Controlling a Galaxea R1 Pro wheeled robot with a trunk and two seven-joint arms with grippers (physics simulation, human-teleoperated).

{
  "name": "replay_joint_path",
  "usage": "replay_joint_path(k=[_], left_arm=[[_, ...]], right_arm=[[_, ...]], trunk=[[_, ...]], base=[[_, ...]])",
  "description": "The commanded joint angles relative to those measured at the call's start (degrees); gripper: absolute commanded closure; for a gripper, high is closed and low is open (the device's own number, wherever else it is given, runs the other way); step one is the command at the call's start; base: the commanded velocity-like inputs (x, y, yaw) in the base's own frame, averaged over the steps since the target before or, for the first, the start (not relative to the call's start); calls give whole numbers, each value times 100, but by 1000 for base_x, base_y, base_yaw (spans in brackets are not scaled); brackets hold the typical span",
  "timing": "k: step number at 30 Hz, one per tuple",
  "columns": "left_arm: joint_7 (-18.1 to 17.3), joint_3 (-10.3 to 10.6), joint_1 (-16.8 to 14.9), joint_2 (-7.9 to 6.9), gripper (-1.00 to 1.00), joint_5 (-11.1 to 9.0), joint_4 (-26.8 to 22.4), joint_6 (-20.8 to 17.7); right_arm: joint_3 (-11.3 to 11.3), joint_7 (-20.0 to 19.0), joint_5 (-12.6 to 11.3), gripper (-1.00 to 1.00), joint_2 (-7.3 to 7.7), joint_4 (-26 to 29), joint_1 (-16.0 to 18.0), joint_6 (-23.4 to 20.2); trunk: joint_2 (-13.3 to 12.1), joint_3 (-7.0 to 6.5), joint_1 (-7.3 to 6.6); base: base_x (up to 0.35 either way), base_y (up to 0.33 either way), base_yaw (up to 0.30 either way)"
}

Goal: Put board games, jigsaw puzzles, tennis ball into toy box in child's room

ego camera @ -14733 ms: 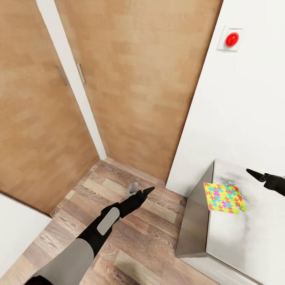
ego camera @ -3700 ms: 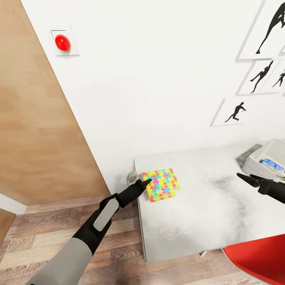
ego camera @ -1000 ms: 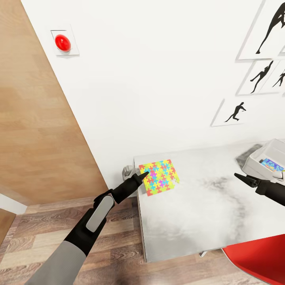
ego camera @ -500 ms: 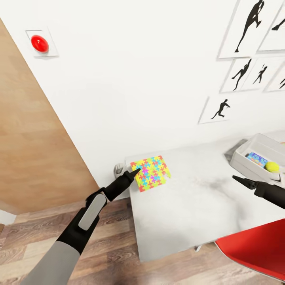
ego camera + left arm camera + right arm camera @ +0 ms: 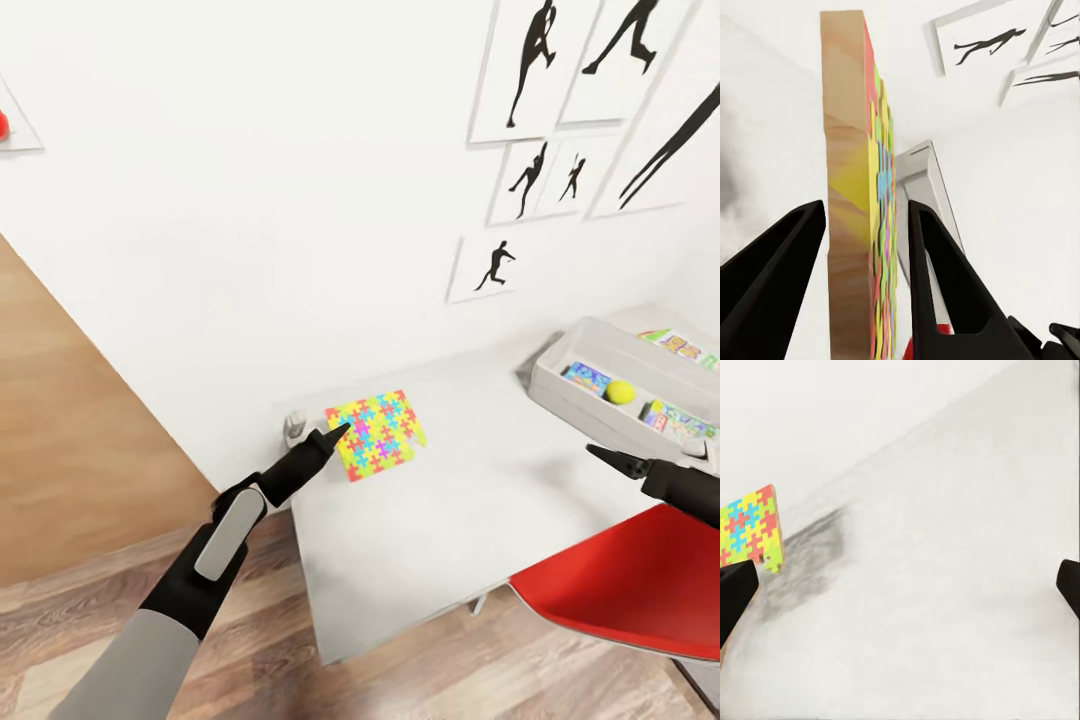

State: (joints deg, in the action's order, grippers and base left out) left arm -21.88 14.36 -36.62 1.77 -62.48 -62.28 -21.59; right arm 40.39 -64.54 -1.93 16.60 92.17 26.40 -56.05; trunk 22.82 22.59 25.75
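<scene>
The table (image 5: 440, 540) has a smooth, matt pale-grey top with faint smoky mottling, like stone or laminate. The puzzle in the left gripper has a flat, brightly printed face; the left wrist view shows its edge as plain brown, like card or wood (image 5: 847, 225). The left gripper (image 5: 330, 437) is matt black plastic, and its arm carries a smooth grey panel. The toy box (image 5: 570, 400) looks like matt grey plastic. The ball (image 5: 620, 391) reads as fuzzy yellow-green. The chair (image 5: 630, 580) is glossy red plastic. The floor (image 5: 250, 660) is grained wood plank, the door (image 5: 70, 440) smooth light wood, the wall (image 5: 250, 200) matt white.
</scene>
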Motion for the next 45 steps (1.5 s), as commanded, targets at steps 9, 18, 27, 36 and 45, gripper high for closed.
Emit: replay_joint_path(k=[9,18,27,36,45], left_arm=[[-1,-11,-3,15,100,-66,-7,-50],[-3,-12,-3,24,100,-71,-17,-53],[-8,-10,-3,23,100,-138,-37,-55],[16,24,133,6,100,-270,-361,-31],[29,8,229,7,100,-273,-581,-2]], right_arm=[[11,-6,-18,-100,3,2,5,-54],[56,-7,-18,-100,9,2,6,-61],[52,1,2,-100,10,1,7,-63],[29,10,20,-100,10,10,13,-67],[24,11,19,-100,3,14,13,-75]], trunk=[[10,9,3],[10,9,3],[10,9,3],[10,9,3],[10,9,3]], base=[[0,0,-283],[0,0,-283],[0,0,-283],[0,0,-287],[0,-8,-288]])
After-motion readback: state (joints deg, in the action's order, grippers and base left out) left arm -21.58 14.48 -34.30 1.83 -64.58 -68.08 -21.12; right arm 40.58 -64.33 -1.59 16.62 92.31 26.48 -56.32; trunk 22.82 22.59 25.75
